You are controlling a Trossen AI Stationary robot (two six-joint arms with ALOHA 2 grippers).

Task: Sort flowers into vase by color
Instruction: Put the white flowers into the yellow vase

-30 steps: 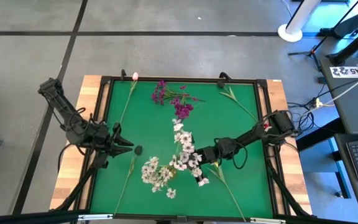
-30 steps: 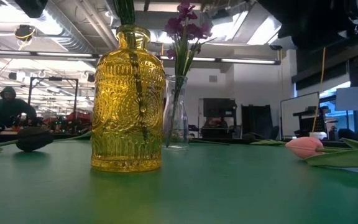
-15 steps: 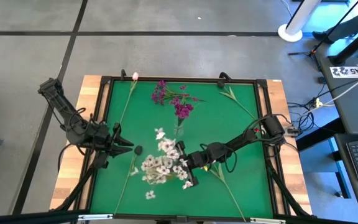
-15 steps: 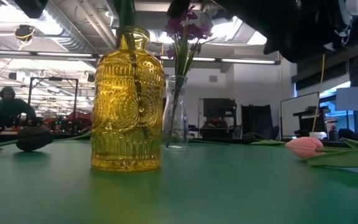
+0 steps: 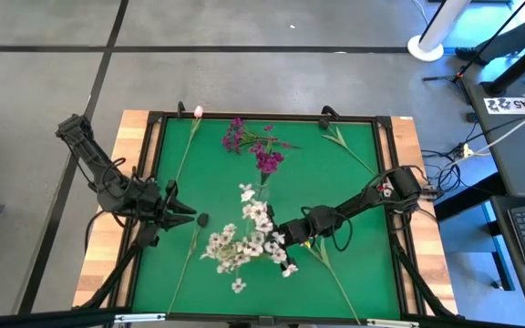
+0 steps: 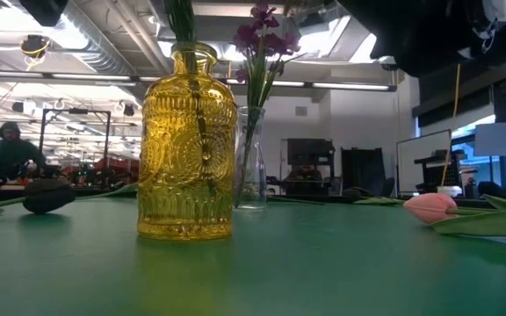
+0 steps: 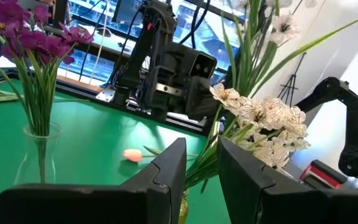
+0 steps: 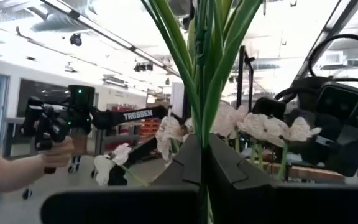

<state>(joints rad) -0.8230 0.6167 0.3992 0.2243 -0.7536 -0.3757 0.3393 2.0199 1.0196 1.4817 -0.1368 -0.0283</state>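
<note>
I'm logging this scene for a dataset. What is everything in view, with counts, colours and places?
Yellow vase: one, amber glass, mid-table, holding green stems.
Clear vase: one, behind the yellow vase, holding magenta flowers.
Loose magenta cluster: one, lying at the table's far edge.
White sprays: one bunch, over the yellow vase.
Pink buds: one at the far left corner, one lying at the right in the low view.
Dark buds: two, one left of centre, one at the far right.
People: at least two, one in the room behind, one whose arm shows at a control handle.
Left claw: open, waiting left.
Right claw: shut on the white sprays' stems.
</note>
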